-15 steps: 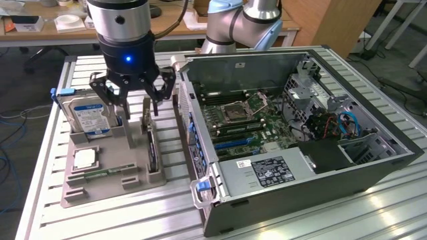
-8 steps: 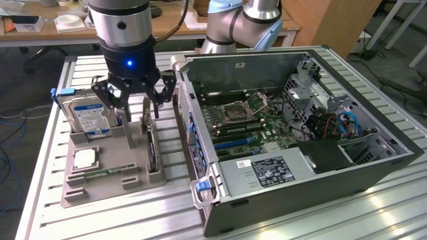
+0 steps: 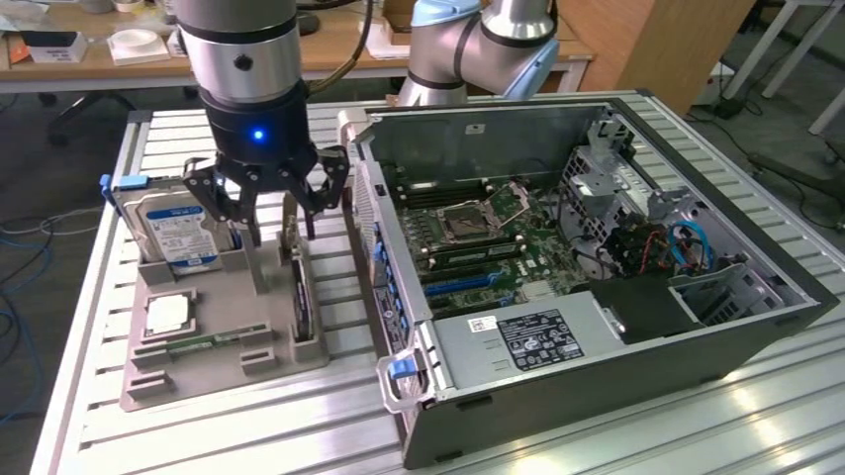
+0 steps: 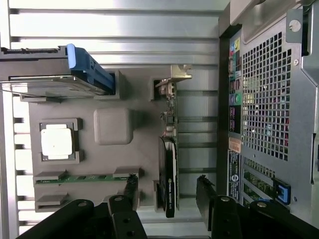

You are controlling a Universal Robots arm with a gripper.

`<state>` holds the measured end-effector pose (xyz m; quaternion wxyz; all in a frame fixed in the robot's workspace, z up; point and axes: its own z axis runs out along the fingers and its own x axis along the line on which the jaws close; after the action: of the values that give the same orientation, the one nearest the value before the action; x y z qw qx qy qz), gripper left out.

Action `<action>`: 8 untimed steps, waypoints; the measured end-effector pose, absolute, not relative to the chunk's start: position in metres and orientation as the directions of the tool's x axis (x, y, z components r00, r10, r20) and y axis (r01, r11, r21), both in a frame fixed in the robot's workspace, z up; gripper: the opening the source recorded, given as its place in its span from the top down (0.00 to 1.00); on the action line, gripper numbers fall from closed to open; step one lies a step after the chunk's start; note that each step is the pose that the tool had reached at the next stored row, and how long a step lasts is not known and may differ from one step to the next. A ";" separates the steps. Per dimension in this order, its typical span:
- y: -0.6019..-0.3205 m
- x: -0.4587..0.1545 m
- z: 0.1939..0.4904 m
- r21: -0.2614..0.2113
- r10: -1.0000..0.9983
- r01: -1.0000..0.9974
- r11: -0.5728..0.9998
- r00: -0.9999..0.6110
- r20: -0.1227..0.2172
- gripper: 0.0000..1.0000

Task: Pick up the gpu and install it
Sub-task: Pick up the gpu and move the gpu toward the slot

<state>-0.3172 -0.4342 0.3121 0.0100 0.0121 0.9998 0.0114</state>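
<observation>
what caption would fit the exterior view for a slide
Open fingers of the gripper hover above the gpu, which stands on edge in a grey holder beside the open computer case.

Ribbed aluminium table (image 4: 114, 30), bright sheen. Matt grey plastic holder tray (image 4: 144, 154). The gpu (image 4: 169, 159): glossy black cooler (image 4: 170, 191), shiny silver metal bracket (image 4: 177, 73).

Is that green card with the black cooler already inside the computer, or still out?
Out. The gpu stands on edge in a slot of the grey holder, beside the computer case, under the open gripper.

Bkgd: wood desk (image 3: 40, 69), grey floor (image 3: 53, 148)
</observation>
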 end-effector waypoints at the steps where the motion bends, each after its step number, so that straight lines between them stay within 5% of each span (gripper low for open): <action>1: -0.434 -0.317 0.311 0.023 0.024 0.024 0.999 -1.000 -0.020 0.41; 8: -0.435 -0.317 0.304 0.023 0.024 0.024 0.999 -1.000 -0.020 0.41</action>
<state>-0.3167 -0.4351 0.3041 0.0099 0.0121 0.9998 0.0113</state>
